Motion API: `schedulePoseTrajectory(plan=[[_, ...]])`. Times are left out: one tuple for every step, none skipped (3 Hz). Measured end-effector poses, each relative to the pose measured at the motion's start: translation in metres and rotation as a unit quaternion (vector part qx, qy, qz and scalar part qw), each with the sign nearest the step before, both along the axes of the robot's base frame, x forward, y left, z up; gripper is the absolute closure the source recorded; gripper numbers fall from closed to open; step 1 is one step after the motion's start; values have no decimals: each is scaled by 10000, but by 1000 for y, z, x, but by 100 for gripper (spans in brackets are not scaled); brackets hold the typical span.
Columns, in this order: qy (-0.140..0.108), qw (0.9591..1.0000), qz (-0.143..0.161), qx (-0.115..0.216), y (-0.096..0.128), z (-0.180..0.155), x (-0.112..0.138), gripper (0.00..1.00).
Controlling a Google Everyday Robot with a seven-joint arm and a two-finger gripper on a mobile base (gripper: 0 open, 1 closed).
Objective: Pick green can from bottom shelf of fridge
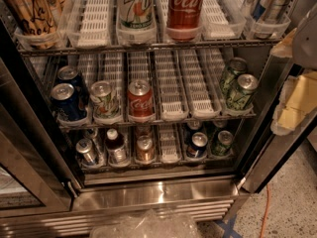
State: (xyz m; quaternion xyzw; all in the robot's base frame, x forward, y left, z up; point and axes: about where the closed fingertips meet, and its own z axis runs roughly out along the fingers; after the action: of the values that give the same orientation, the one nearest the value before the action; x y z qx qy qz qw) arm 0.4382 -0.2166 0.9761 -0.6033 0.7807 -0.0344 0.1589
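The green can, dark green with a silver top, stands at the front of the rightmost lane of the bottom shelf. A dark blue can stands in the lane to its left. The fridge is open, with a steel sill below the shelf. My open gripper is in view at the right edge. A pale grey shape at the right edge may be part of my arm, well away from the can.
The bottom shelf also holds a silver can, a dark bottle and a copper can. Paler green patterned cans sit on the shelf above. The dark door frame stands right of the can. Clear plastic lies below.
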Motion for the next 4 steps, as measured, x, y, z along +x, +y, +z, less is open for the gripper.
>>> schedulePoseTrajectory(plan=[[0,10000,0,0,0,0,0,0],[39,9996,84,278,1,1,0,0],[313,9945,469,882,1,-14,-12,0],[268,9893,724,1235,18,-8,-15,0]])
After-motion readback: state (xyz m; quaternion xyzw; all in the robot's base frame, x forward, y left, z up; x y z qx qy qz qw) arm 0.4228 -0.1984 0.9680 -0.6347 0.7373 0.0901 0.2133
